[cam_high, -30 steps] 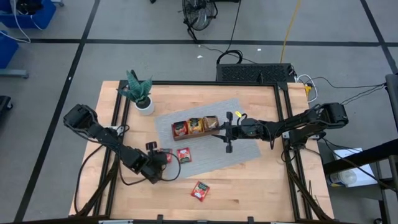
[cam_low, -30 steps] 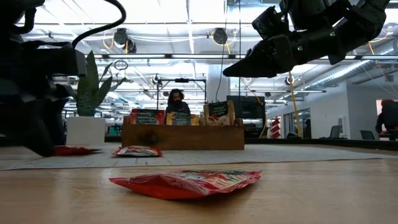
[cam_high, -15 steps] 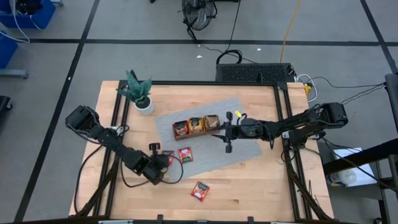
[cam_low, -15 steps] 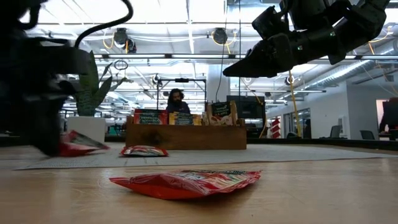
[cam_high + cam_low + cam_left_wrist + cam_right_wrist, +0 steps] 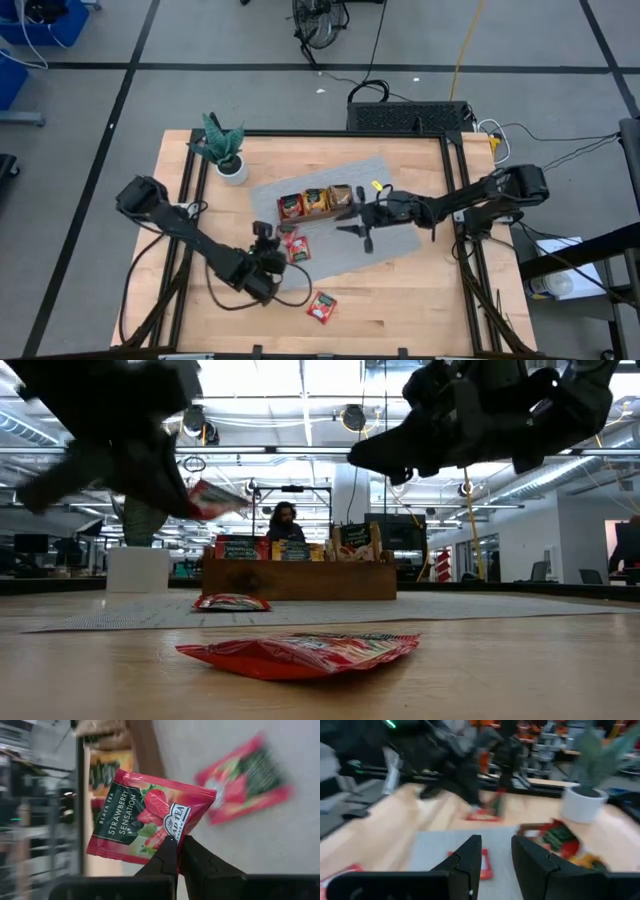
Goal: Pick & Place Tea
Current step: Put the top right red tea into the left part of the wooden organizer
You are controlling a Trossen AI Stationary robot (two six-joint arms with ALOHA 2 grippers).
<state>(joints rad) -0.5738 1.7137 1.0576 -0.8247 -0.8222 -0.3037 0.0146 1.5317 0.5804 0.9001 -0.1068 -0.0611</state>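
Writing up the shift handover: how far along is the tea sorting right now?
Done: the wooden tray already holds sachets in its compartments. In hand: the left tool is shut on a red strawberry sachet, lifted off the mat. Left: one red sachet on the mat and another on the bare table. The right tool hangs open beside the tray, empty.
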